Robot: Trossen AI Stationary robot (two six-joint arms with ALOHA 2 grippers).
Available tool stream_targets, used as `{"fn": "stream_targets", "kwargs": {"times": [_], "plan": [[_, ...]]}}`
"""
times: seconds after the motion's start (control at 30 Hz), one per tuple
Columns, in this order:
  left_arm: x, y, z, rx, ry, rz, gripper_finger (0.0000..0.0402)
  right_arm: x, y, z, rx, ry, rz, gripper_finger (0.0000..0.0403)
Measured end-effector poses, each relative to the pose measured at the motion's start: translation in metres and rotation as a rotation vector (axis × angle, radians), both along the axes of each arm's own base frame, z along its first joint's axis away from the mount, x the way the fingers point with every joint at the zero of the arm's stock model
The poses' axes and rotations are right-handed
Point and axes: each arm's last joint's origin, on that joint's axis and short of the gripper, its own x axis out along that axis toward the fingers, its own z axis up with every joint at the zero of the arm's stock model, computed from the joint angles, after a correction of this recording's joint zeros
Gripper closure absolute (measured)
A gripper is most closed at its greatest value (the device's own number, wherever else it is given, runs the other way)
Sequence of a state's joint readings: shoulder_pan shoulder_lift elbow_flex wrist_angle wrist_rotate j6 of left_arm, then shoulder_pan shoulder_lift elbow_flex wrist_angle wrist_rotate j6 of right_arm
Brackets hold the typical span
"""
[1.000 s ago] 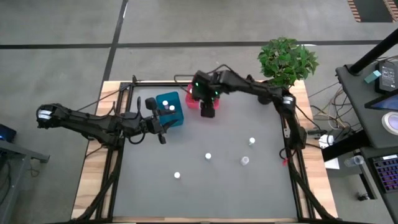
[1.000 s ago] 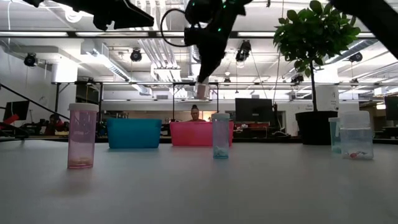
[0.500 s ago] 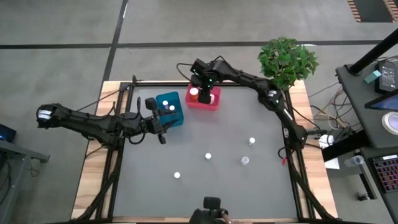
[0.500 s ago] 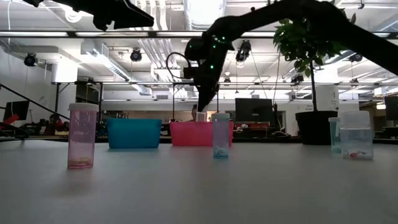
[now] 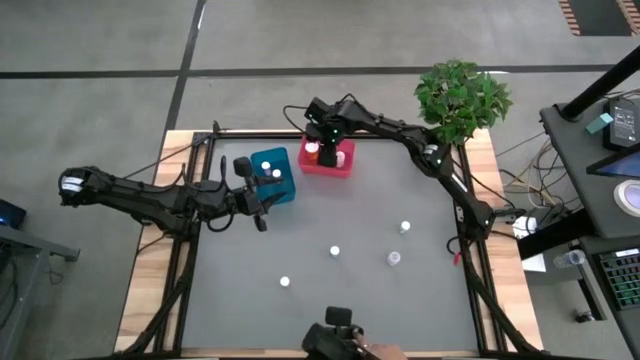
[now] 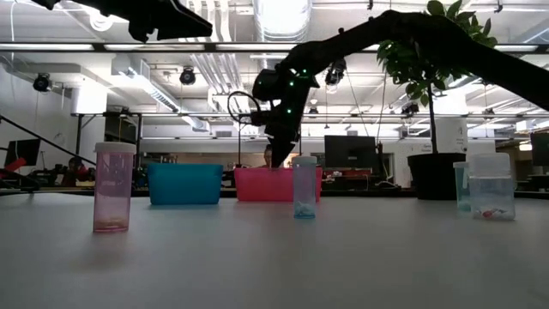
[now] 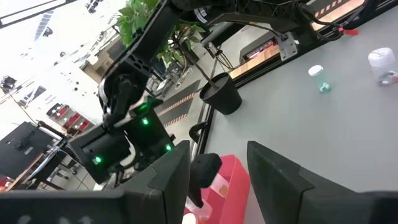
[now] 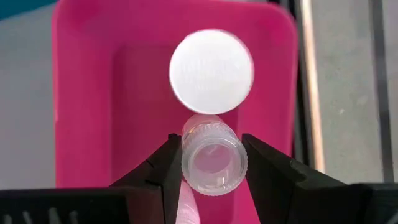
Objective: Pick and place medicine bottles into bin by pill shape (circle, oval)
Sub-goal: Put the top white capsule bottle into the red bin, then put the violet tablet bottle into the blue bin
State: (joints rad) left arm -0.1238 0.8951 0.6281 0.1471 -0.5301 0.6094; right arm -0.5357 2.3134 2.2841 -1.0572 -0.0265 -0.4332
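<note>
Lowered since a second ago, right claw (image 8: 211, 163) grips a bottle (image 8: 212, 157) over the pink bin (image 8: 93, 93).

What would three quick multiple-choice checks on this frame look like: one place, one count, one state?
1. Where is the right gripper?
A. over the pink bin
B. over the blue bin
C. at the table's front edge

2. How many bottles stand on the grey mat outside the bins?
A. one
B. four
C. seven

3. The right gripper is:
A. open and empty
B. shut on a bottle
C. out of view

Answers:
1 A, the right gripper hangs over the pink bin, not the blue bin.
2 B, four white caps show on the mat in the high view.
3 B, its fingers press both sides of the clear bottle.
</note>
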Motion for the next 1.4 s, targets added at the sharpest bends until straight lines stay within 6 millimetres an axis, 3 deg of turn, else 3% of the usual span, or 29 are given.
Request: {"fn": "stream_targets", "kwargs": {"times": [0.77, 1.23, 1.4], "plan": [[0.000, 0.000, 0.000, 0.000, 0.000, 0.000, 0.0259, -0.003, -0.006, -0.012, 0.008, 0.018, -0.010, 0.0262], [0.000, 0.000, 0.000, 0.000, 0.000, 0.000, 0.0259, -0.002, -0.007, -0.012, -0.005, 0.000, -0.019, 0.0187], [0.000, 0.000, 0.000, 0.000, 0.000, 0.000, 0.0259, -0.004, -0.004, 0.006, -0.032, -0.008, -0.031, 0.0184]]}}
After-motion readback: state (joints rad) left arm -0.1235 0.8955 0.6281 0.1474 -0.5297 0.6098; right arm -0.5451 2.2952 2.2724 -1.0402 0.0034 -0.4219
